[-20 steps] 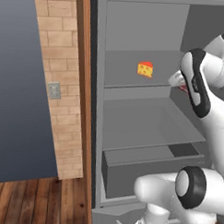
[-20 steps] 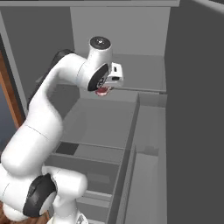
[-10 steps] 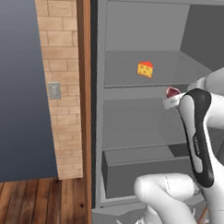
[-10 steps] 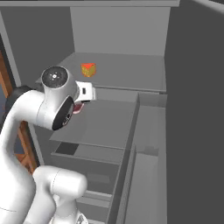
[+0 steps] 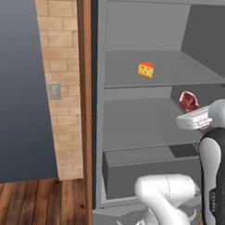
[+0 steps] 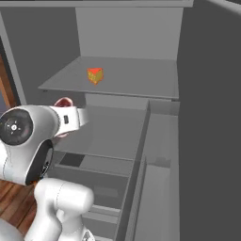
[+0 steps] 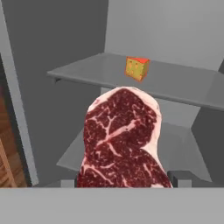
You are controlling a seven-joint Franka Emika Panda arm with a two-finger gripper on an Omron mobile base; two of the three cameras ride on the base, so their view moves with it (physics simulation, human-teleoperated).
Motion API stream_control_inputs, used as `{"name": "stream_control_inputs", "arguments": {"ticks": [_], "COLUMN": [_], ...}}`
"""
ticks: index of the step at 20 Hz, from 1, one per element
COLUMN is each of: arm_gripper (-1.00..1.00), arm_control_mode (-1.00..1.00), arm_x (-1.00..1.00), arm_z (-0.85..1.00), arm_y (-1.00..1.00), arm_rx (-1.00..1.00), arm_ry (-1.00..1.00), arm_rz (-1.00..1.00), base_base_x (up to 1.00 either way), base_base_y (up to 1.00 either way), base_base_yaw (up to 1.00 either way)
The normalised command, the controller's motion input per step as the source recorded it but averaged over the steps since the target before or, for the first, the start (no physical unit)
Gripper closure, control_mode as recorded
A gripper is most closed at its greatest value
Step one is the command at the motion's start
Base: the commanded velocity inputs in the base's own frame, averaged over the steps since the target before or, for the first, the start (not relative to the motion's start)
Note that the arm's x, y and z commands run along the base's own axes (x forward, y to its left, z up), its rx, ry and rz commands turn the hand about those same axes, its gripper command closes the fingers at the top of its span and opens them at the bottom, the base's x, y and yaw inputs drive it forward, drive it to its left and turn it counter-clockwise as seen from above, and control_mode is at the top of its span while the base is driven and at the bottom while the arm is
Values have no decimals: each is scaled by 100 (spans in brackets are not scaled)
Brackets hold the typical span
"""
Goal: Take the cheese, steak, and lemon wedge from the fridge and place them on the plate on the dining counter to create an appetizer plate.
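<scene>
The two-finger gripper [image 7: 124, 183] pinches the flat marbled red steak [image 7: 122, 140] just outside the open grey fridge [image 5: 150, 42], and should carry it level, clear of the shelves.

Arm has pulled back and down out of the fridge [image 5: 146, 116] over the last second. It was up by the upper shelf, level with the cheese [image 5: 145, 69]; the hand now sits lower, in front of the middle shelf. Steak [image 7: 122, 140] came with it, held upright in the pincer [image 7: 124, 181] and clear of the shelves. In the right base view the hand swung from centre to the left edge, unblocking the cheese.
</scene>
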Motion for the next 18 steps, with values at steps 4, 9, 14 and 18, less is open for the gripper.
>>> {"name": "stream_control_inputs", "arguments": {"ticks": [4,9,14,18], "arm_gripper": [100,100,100,100], "arm_control_mode": [100,100,100,100], "arm_x": [-25,0,0,0], "arm_z": [7,0,0,0], "arm_y": [0,0,0,0], "arm_rx": [0,0,0,0], "arm_ry": [-4,0,0,0], "arm_rz": [0,0,0,0], "base_base_x": [-75,-99,-93,-100], "base_base_y": [0,3,43,94], "base_base_yaw": [-1,-6,-14,-12]}}
